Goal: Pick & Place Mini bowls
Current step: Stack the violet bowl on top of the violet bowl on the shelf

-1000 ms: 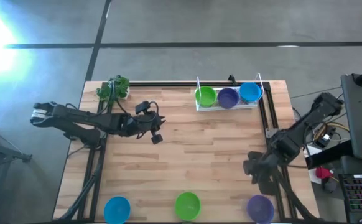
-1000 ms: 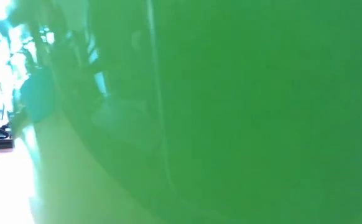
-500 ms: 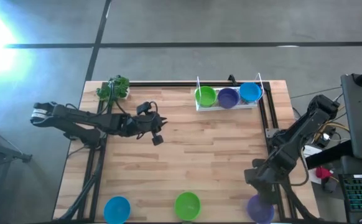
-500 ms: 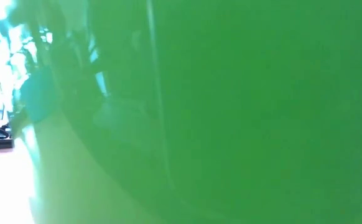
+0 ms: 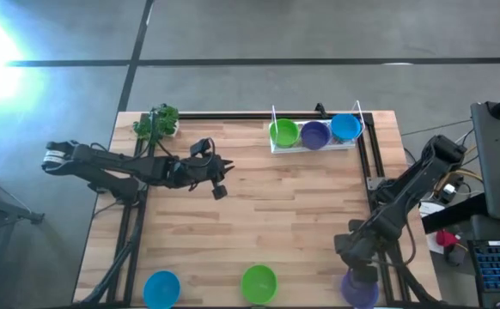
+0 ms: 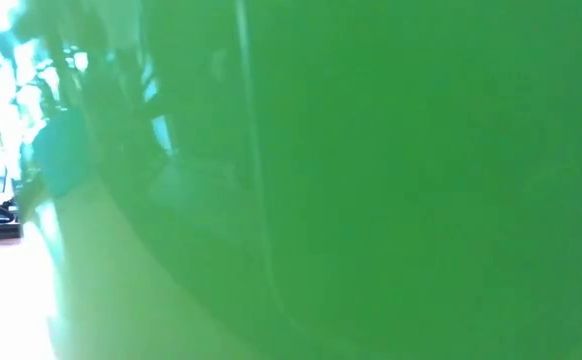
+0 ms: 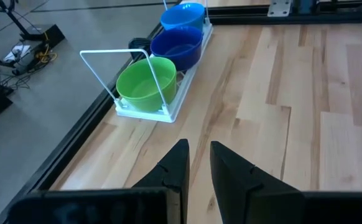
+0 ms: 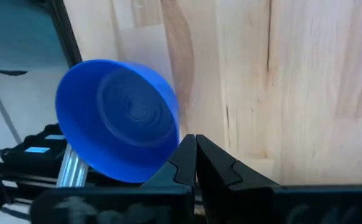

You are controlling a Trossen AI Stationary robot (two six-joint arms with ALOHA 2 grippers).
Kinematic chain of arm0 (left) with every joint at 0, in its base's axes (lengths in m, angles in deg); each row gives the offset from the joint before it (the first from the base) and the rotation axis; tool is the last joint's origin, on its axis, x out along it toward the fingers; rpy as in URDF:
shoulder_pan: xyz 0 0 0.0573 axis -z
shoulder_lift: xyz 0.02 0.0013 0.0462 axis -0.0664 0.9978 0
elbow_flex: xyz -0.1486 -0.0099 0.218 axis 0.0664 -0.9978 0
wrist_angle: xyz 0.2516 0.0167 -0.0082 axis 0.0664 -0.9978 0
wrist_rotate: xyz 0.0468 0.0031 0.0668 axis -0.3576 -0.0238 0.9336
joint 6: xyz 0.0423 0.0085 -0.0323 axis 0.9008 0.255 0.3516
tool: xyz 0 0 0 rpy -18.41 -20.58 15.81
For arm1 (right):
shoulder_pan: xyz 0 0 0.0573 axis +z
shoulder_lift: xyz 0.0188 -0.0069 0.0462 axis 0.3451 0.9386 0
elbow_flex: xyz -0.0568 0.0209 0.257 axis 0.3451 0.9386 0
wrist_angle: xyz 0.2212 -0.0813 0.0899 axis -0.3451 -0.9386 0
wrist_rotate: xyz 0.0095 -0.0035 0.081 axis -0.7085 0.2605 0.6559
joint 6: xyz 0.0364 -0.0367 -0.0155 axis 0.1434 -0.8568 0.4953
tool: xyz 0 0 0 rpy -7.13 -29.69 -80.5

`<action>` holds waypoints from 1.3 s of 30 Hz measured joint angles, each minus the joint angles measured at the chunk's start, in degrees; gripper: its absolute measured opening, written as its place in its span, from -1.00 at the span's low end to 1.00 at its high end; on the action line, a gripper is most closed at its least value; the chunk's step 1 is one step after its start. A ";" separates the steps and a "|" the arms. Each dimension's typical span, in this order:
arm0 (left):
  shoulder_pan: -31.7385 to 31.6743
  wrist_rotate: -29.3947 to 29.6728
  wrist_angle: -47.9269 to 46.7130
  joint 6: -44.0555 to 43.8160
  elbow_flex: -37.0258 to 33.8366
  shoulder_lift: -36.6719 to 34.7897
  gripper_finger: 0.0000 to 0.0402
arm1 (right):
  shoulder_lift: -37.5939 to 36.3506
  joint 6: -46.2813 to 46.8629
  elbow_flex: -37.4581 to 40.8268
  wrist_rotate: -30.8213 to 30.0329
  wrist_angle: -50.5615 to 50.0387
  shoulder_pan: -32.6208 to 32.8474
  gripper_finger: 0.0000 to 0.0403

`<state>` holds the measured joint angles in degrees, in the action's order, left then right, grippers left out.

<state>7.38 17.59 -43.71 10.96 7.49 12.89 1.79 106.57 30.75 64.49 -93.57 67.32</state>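
Leftmost along the near edge of the pale wooden table (image 5: 259, 215) sits a small round blue plastic bowl (image 5: 161, 288); above it, the left gripper (image 5: 218, 178) hangs over the table's left-centre, its two dark fingers (image 7: 176, 168) a narrow gap apart and holding nothing, barely shifted from a second ago; behind it a leafy green toy plant (image 5: 156, 122) stands at the far left corner; a bright green plastic bowl (image 5: 259, 282) rests mid near edge, filling the low view; at the far edge a white wire rack (image 5: 314, 144) holds green (image 5: 283, 133), purple (image 5: 315, 134) and blue bowls (image 5: 345, 127) side by side; the right gripper (image 5: 356, 264), fingers pressed together and empty, has travelled toward the near right corner since the earlier frame, now overlapping the purple bowl (image 5: 361, 289) there, which looks blue (image 8: 116, 118) in the right wrist view.
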 joint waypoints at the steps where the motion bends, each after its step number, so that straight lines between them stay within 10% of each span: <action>1: 0.00 0.00 -0.02 0.08 0.00 0.00 -0.71 | 0.33 -0.19 -0.02 0.01 0.02 0.00 -0.96; 25: -0.08 1.14 0.66 0.26 0.00 0.00 -0.71 | 2.54 0.40 -0.09 6.58 0.19 0.57 -0.62; 39: -0.07 1.11 0.66 0.35 0.00 0.00 -0.71 | 2.56 -7.57 0.67 -3.71 1.57 3.26 -0.49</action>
<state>7.31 18.71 -43.05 11.31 7.49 12.89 4.35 99.00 31.41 60.78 -92.00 70.58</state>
